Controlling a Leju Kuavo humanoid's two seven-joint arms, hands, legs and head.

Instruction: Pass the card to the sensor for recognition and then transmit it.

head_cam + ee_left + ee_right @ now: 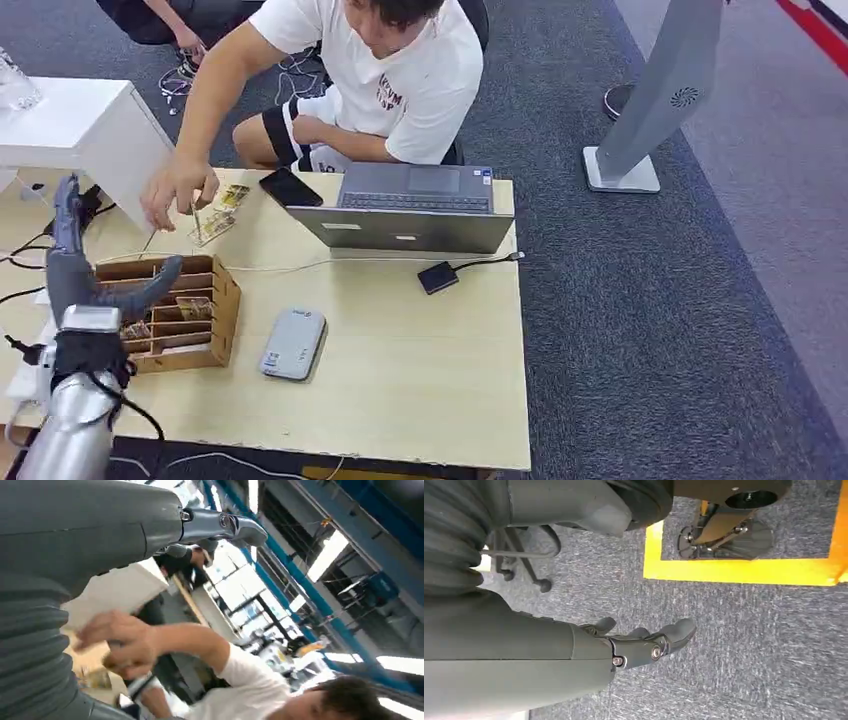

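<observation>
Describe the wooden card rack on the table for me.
The wooden rack is a light brown slotted box sitting flat near the table's left edge, beside a grey sensor pad. Its slots hold a few cards. The left robot hand hovers over it, fingers spread, holding nothing.

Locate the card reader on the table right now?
In the head view, the grey card reader lies flat on the table, just right of the wooden card rack and nearer the robot than the laptop.
</observation>
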